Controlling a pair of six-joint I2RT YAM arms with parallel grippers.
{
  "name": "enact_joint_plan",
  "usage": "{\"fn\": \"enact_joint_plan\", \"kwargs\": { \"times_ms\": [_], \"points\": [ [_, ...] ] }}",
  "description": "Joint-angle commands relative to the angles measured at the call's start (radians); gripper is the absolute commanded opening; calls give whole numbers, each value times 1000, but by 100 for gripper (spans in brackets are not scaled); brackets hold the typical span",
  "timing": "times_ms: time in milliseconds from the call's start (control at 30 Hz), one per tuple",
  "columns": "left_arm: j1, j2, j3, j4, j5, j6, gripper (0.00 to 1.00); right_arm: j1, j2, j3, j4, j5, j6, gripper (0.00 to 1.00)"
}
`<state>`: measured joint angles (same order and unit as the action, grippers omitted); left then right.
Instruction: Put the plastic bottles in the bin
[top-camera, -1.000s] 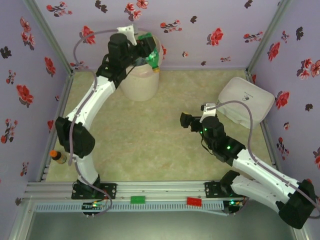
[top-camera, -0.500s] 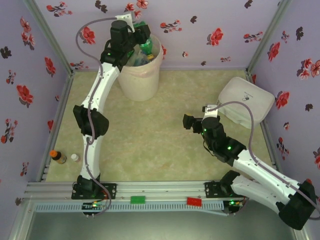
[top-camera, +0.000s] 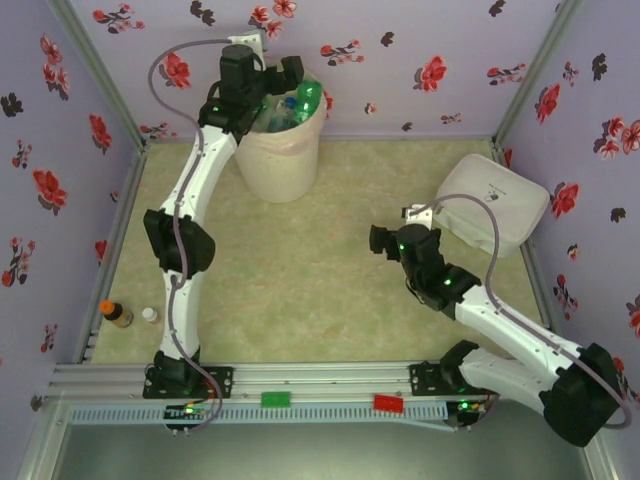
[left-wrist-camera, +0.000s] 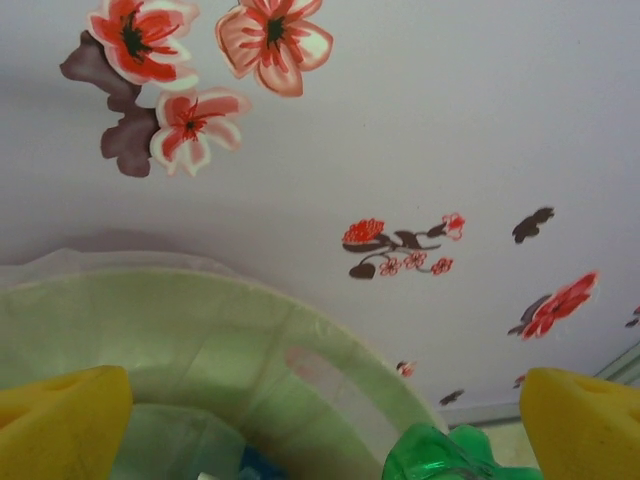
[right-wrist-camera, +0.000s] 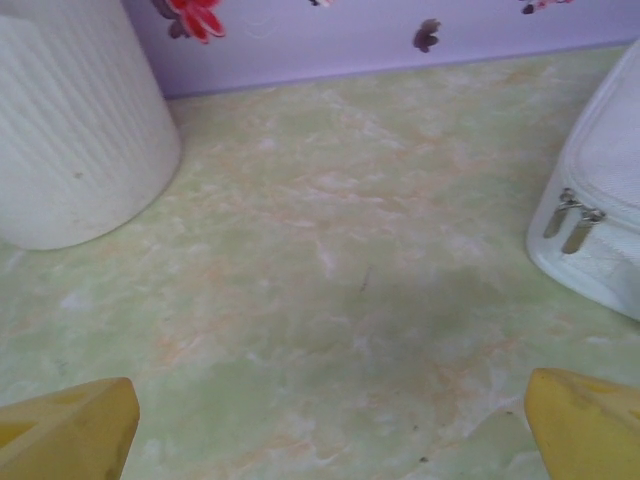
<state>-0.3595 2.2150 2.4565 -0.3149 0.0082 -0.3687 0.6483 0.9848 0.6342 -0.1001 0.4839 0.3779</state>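
One green-marbled counter (top-camera: 300, 270). Cream bin (top-camera: 285, 165) at far wall, green bottle (top-camera: 308, 97) topmost by its rim. White zip case (top-camera: 495, 205) at right edge. Left end effector (top-camera: 283, 75) spread wide, empty, over bin. Right end effector (top-camera: 378, 240) wide, empty, low near case. Orange-capped bottle (top-camera: 117, 313) at counter's left edge.

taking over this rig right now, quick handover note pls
Left gripper: jaws open, empty, above the bin.
Right gripper: jaws open, empty, over the table near the white box.
Done: the bin holds a pile of bottles, with a green bottle on top at the rim.
Left: an orange-capped bottle at the table's near left edge, and a white-capped thing beside it, too small to identify.
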Motion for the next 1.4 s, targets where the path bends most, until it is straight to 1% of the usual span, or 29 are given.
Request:
{"fn": "enact_joint_plan", "kwargs": {
  "times_ms": [0, 67, 133, 233, 367, 500, 567, 633, 667, 700, 733, 767, 800, 900, 967, 1033, 1100, 1200, 1233, 1300, 1333, 1367],
  "points": [
    [13, -162, -77, -5, -23, 101, 100, -58, 47, 41, 44, 52, -77, 100],
    [20, -236, -159, 0, -28, 122, 100, -99, 73, 46, 69, 60, -121, 100],
    [31, -321, -276, 21, -27, 135, 100, -141, 96, 44, 101, 64, -154, 100],
    [49, -481, -535, 101, -29, 161, 100, -220, 131, 26, 172, 74, -205, 100],
    [72, -711, -930, 221, -70, 193, 100, -335, 162, -26, 286, 73, -239, 100],
    [91, -901, -1301, 318, -212, 207, 100, -456, 230, -89, 423, 10, -257, 100],
    [105, -960, -1462, 372, -291, 206, 100, -488, 272, -122, 502, 3, -264, 100],
    [111, -985, -1582, 414, -444, 232, 100, -490, 304, -180, 628, 18, -299, 100],
    [112, -990, -1632, 433, -518, 251, 100, -491, 323, -218, 728, 19, -325, 100],
    [111, -988, -1673, 456, -595, 255, 100, -491, 351, -249, 829, 29, -347, 100],
    [113, -990, -1712, 482, -635, 253, 100, -501, 374, -261, 880, 39, -339, 100],
    [113, -992, -1756, 519, -655, 257, 100, -525, 399, -255, 871, 1, -315, 100],
    [114, -996, -1799, 558, -657, 260, 100, -547, 431, -253, 887, -40, -303, 100],
    [114, -995, -1883, 652, -656, 273, 100, -576, 534, -263, 999, -101, -287, 99],
    [116, -981, -1912, 682, -661, 287, 100, -586, 549, -244, 958, -135, -282, 99],
    [121, -961, -1939, 711, -661, 298, 100, -610, 584, -266, 1043, -176, -268, 99],
    [130, -939, -1978, 751, -646, 294, 100, -613, 567, -259, 992, -169, -257, 99],
    [156, -888, -2026, 849, -600, 303, 100, -613, 576, -262, 1017, -164, -262, 99],
    [162, -884, -2014, 826, -580, 300, 100, -613, 571, -261, 1002, -166, -261, 99],
    [175, -852, -2031, 940, -545, 330, 100, -613, 574, -263, 1015, -164, -263, 99],
    [186, -835, -2042, 1005, -518, 367, 100, -613, 575, -264, 1018, -164, -263, 99],
    [200, -813, -2055, 1080, -473, 389, 100, -613, 573, -262, 1013, -164, -263, 99]
  ]
}}
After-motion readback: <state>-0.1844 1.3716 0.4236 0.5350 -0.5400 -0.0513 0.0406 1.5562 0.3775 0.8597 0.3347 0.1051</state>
